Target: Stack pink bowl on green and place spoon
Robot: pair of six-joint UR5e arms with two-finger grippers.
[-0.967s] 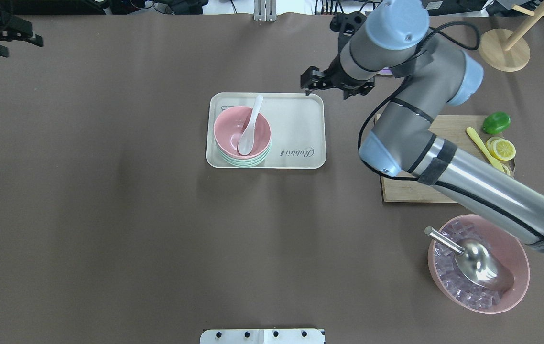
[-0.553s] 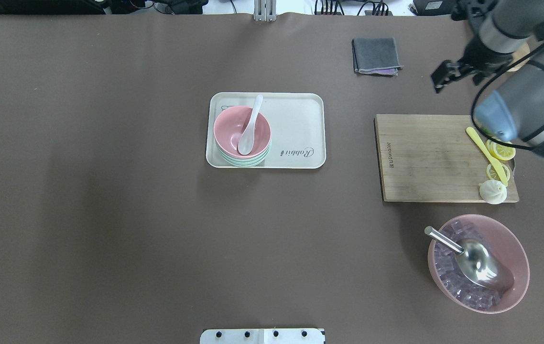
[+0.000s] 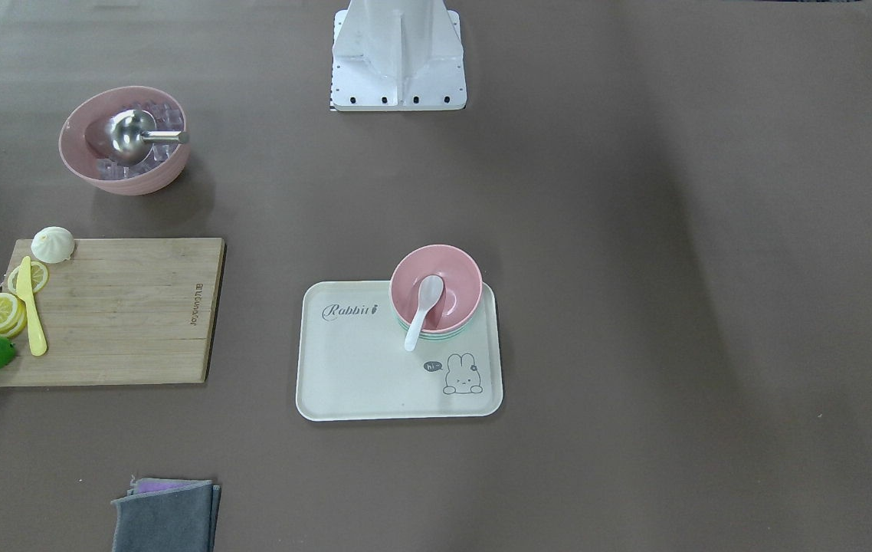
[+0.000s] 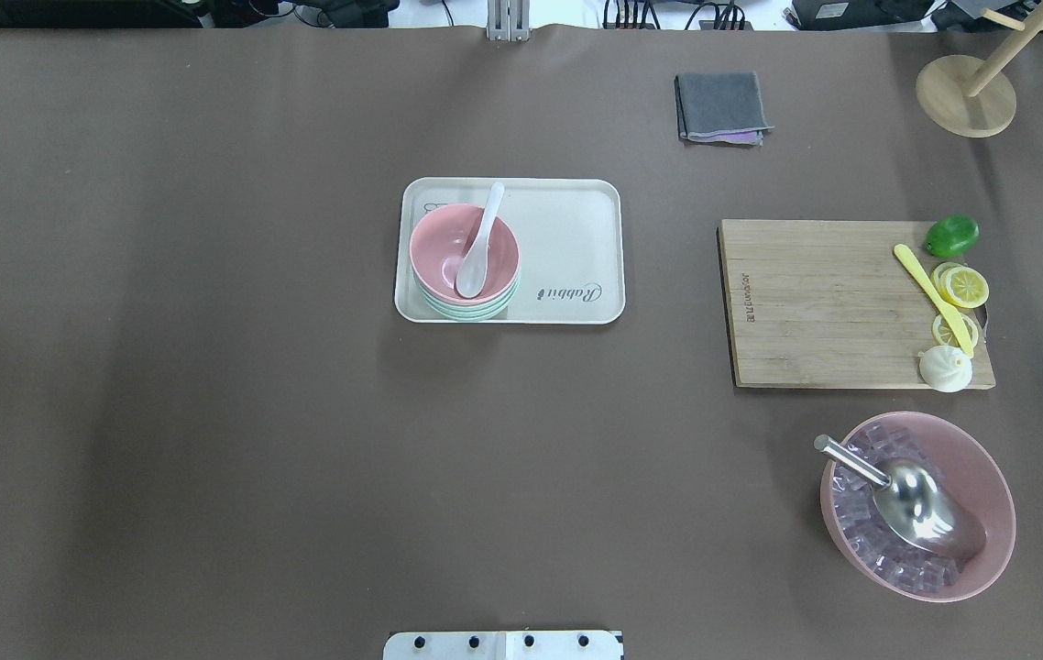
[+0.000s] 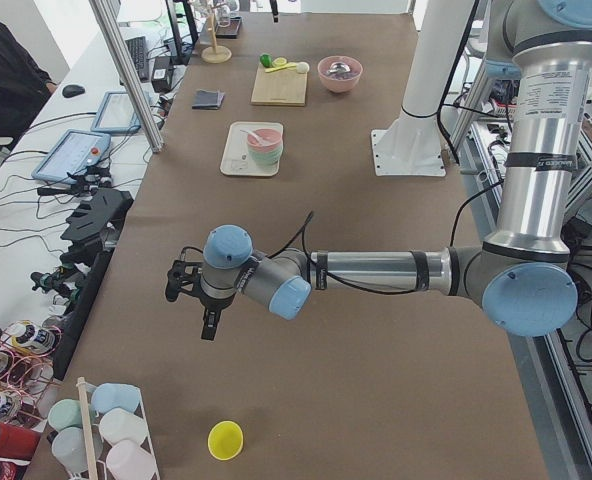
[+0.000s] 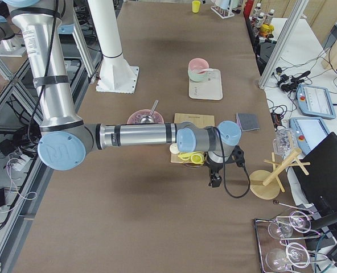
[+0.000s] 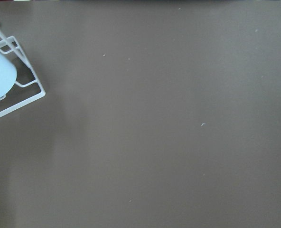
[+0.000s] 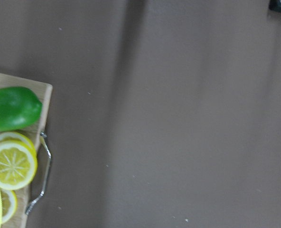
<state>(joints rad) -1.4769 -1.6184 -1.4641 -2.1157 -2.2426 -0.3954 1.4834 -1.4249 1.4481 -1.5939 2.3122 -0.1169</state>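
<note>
Spoon [image 4: 481, 236] in pink bowl [image 4: 437, 249] atop green [image 4: 466, 314], jaws far away

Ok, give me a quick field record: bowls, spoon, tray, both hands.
pink bowl: nested on green bowl
green bowl: on tray, rims showing beneath pink
spoon: scoop in pink bowl, handle over its rim
left hand: away over bare table, gripper open
right hand: past the cutting board, gripper open
task: looks done
</note>
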